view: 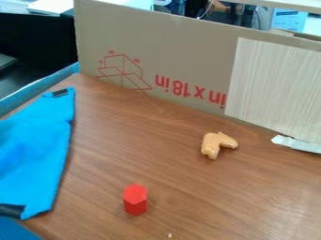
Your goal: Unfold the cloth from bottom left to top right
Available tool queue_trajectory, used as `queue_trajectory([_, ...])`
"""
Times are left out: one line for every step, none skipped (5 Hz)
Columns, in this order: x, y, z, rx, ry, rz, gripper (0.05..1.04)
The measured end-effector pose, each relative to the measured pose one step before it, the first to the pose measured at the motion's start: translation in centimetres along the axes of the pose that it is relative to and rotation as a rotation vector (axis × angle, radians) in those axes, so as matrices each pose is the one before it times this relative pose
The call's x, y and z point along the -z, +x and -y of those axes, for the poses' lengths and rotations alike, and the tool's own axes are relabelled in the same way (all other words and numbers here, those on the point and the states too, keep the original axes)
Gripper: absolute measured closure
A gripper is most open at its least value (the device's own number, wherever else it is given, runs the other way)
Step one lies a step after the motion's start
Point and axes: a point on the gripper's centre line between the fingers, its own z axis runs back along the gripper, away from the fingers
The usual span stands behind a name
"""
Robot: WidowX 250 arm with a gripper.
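A bright blue cloth [37, 150] lies along the left side of the wooden table, and part of it runs out past the view's left edge. Its narrow upper end carries a small black patch, and a wider black strip marks its lower edge. The right edge of the cloth runs roughly from top to bottom, with slight creases in the surface. Whether any layer is folded beneath I cannot tell.
A red hexagonal block [134, 199] stands at the lower middle of the table [125, 140]. Right of centre lies a tan, bent object [217, 143]. A cardboard wall [182, 51] closes off the back, with a pale panel [276, 84] at right and a whitish strip [297, 143] below it.
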Motion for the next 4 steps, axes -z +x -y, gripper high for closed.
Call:
queue_trajectory([0.269, 0.177, 0.264, -0.0047, 0.0142, 0.0052, 0.083])
queue_trajectory([0.881, -0.296, 0.728, 0.0041, 0.0157, -0.0179, 0.113])
queue_trajectory([0.318, 0.044, 0.498, -0.0143, 0.0085, -0.0089, 0.261])
queue_trajectory([0.75, -0.041, 0.184, -0.0144, 0.0062, -0.0192, 0.563])
